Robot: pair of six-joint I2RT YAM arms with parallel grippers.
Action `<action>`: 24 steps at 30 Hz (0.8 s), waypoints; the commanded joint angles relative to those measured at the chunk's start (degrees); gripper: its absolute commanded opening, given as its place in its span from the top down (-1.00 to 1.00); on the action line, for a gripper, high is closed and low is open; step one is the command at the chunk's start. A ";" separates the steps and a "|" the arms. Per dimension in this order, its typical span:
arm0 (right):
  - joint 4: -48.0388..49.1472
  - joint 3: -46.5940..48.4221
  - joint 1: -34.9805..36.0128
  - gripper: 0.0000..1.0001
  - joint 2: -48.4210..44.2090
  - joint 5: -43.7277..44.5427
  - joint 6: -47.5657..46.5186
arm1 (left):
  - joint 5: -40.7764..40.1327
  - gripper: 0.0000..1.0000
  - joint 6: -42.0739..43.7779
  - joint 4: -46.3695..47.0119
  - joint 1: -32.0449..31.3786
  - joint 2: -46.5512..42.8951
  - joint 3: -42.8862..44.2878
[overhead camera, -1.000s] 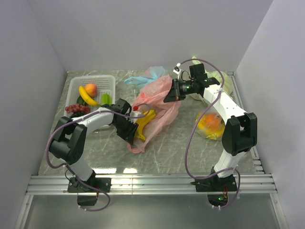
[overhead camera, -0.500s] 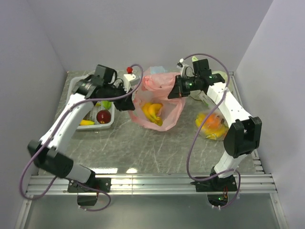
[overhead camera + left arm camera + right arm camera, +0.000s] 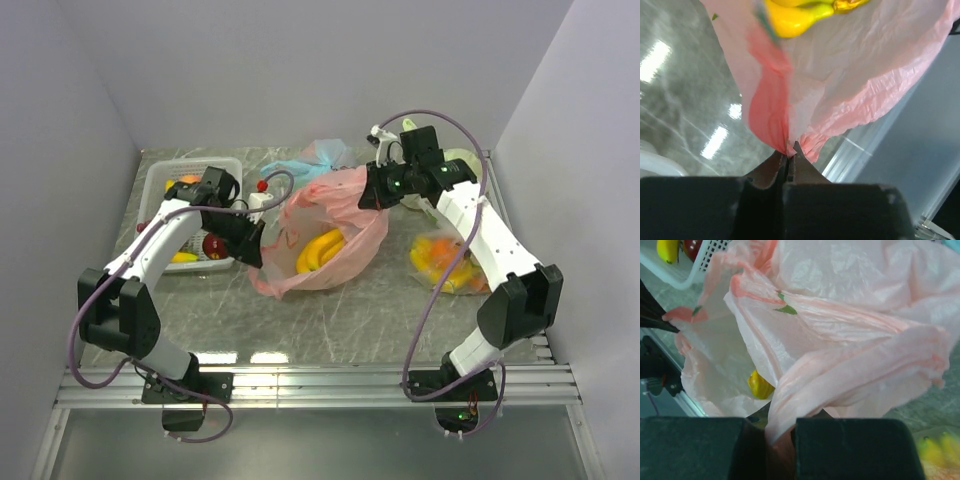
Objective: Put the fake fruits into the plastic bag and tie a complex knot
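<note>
Top external shows left gripper [image 3: 254, 254] and right gripper [image 3: 368, 192] each clenched on opposite rims of the plastic bag [image 3: 365, 240], spread open mid-table with bananas [image 3: 322, 250] inside; filling looks unfinished, so one arm must probably let go to fetch the red apple [image 3: 212, 245] from the basket [image 3: 195, 163].

A robotics laboratory test cell is indicated by plain pale panel walls [image 3: 300, 70] enclosing a grey marble-patterned bench [image 3: 380, 310], with a white-and-black left robot arm [image 3: 158, 238] and right robot arm [image 3: 490, 240] bolted at a silver aluminium rail [image 3: 320, 382].
</note>
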 commanded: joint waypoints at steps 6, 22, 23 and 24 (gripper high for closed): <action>2.76 -4.47 1.76 1.00 -3.82 2.79 0.62 | 0.89 -0.01 -4.01 7.53 4.86 -0.86 12.74; 4.17 -0.61 1.85 1.00 1.19 0.16 3.00 | -24.59 -0.99 -8.17 15.99 25.00 22.14 36.47; 3.91 0.09 1.76 1.00 1.37 -0.19 2.73 | -26.86 -0.99 -7.89 15.72 25.09 23.99 38.92; 3.65 0.45 1.76 1.00 1.55 -0.28 2.47 | -27.84 -0.99 -7.72 15.29 25.17 27.75 40.43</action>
